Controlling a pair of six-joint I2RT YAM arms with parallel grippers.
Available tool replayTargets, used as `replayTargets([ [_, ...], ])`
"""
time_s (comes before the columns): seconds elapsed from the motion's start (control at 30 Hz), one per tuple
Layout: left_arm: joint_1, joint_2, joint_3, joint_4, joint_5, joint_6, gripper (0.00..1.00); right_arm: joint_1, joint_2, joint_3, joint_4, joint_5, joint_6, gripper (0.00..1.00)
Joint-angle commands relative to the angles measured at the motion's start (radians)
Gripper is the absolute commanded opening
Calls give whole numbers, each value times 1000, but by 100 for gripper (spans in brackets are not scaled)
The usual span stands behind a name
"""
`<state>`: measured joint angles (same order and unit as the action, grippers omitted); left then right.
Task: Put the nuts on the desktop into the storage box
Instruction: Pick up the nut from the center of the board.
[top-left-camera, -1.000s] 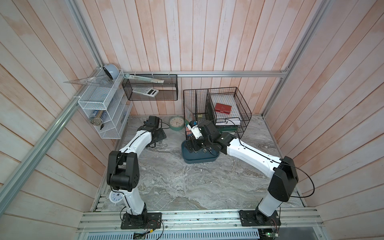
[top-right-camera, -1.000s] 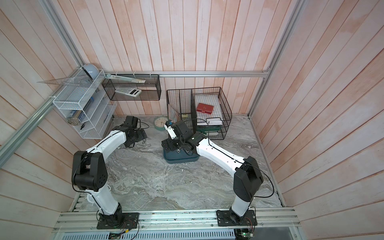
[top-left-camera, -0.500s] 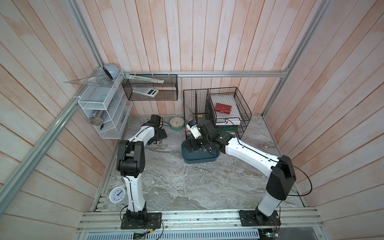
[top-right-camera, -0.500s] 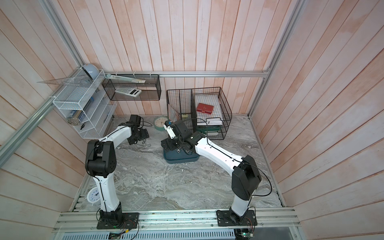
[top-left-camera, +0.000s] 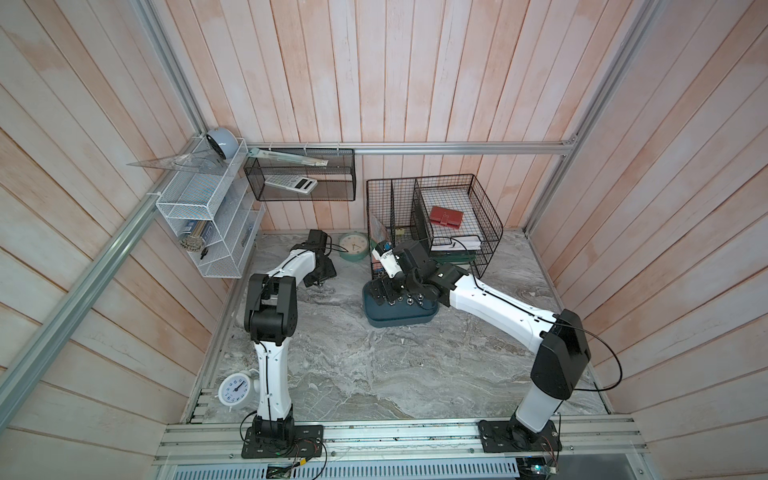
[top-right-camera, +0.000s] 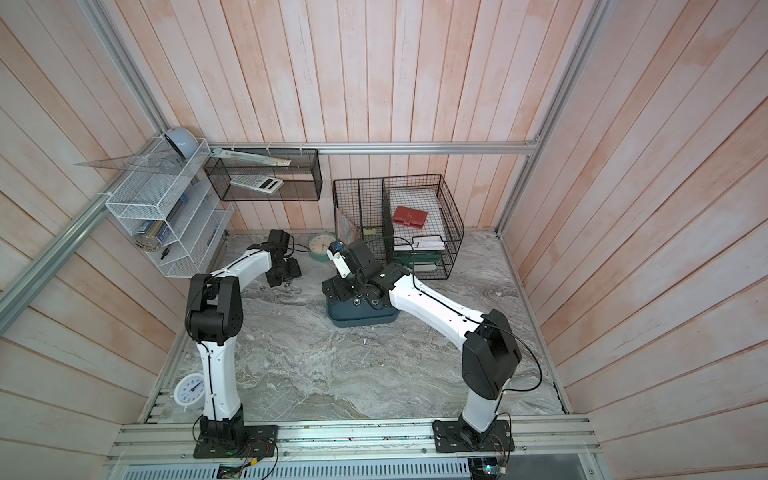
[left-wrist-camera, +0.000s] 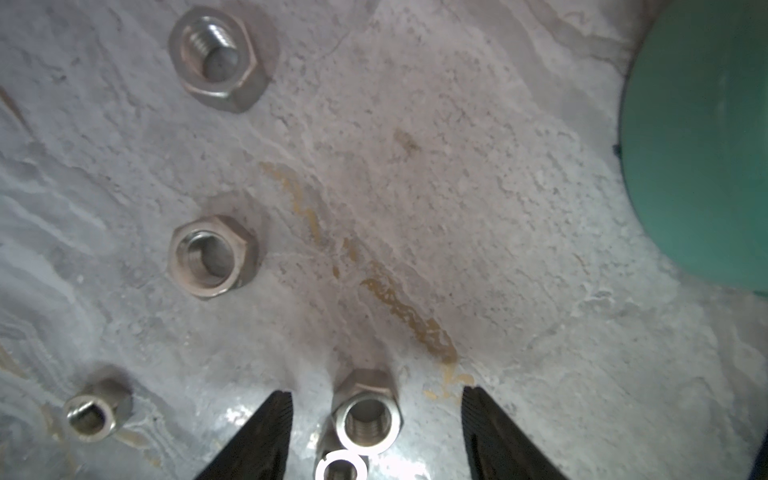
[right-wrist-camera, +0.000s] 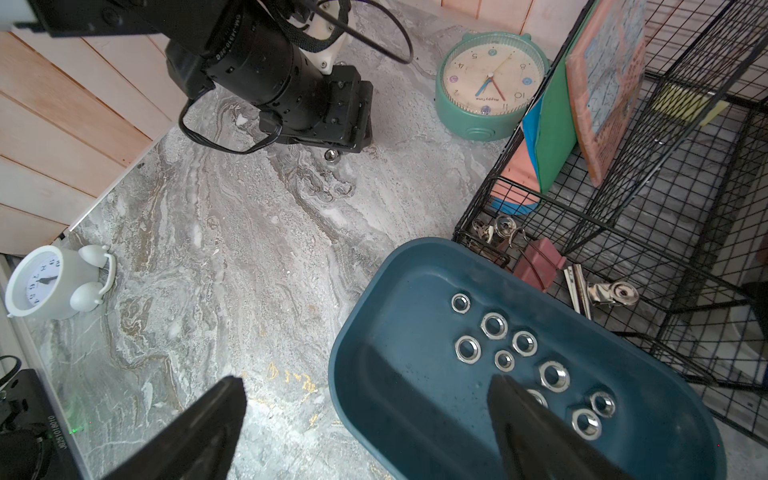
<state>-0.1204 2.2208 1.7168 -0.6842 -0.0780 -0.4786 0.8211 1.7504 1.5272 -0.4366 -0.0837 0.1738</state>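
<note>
Several silver nuts lie on the grey marble desktop (left-wrist-camera: 478, 208). My left gripper (left-wrist-camera: 376, 397) is low over it and open, with one nut (left-wrist-camera: 368, 419) between its fingers and a gap on each side. A smaller nut (left-wrist-camera: 340, 467) lies just in front of that one, and others (left-wrist-camera: 212, 255) lie off to the side. In both top views the left gripper (top-left-camera: 320, 280) (top-right-camera: 286, 276) stands near the green clock. The teal storage box (right-wrist-camera: 345, 345) (top-left-camera: 399, 320) holds several nuts (right-wrist-camera: 493, 325). My right gripper (right-wrist-camera: 365, 382) hangs open and empty over the box's edge.
A round green clock (right-wrist-camera: 490, 83) stands just behind the left gripper. The black wire organiser (top-left-camera: 436, 224) sits against the box's far side, with binder clips (right-wrist-camera: 540, 266) in it. A white alarm clock (top-left-camera: 235, 388) stands by the left arm's base. A white wire shelf (top-left-camera: 208, 224) hangs on the left wall.
The left arm's elbow has swung right and farther back while its gripper has come down low by the green clock. The right arm has hardly moved.
</note>
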Motion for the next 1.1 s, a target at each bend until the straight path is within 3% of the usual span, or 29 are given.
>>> replayTargets([
  [0.0,-7,33,29,-12,8,-5,63,3,-5,10,-20,13,-7,98],
  [0.17,-7,42,27,-9,6,-3,55,3,-15,-5,-15,18,-2,98],
  [0.3,-7,48,30,-11,7,0,32,3,-18,-7,-15,18,0,98],
  [0.43,-8,35,27,-13,6,-1,29,3,-20,-8,-14,16,3,98],
  [0.5,-10,26,23,-12,7,1,20,3,-23,-11,-13,16,4,98],
  [0.83,-21,-69,8,-43,13,1,21,3,-45,-36,-1,19,21,98],
  [1.07,-81,-182,-32,-63,19,-5,21,3,-109,-116,9,51,37,98],
])
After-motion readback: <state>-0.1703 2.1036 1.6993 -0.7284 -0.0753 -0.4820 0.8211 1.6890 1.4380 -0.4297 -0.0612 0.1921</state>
